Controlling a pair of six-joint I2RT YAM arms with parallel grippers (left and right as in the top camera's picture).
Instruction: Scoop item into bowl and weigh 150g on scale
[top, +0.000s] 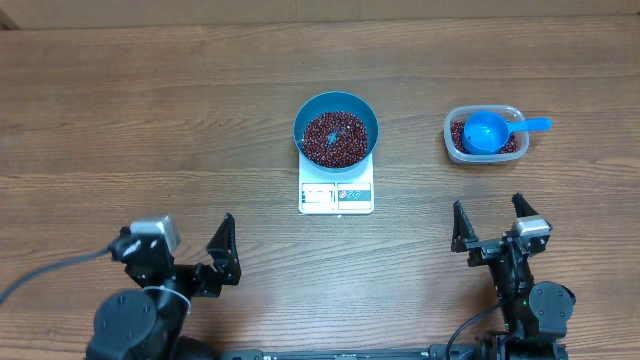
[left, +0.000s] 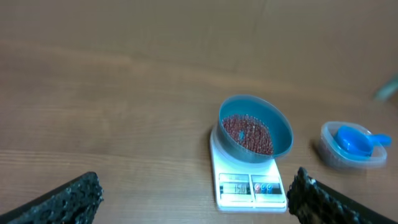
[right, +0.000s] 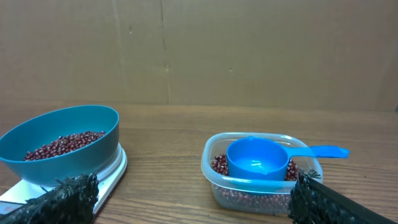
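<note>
Two wide — left end effector (top: 231, 248), right end effector (top: 488, 206) — glossy bowl (top: 303, 117), oval beans (top: 335, 140), square scale (top: 336, 197)

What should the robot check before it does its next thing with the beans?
1. Bowl sits on the scale: ok.
2. Beans are in the bowl: ok.
3. Display shows the wanted weight: cannot tell, too blurry.
4. Scoop rests inside the tub: ok.
5. Left gripper open and empty: ok.
6. Right gripper open and empty: ok.
</note>
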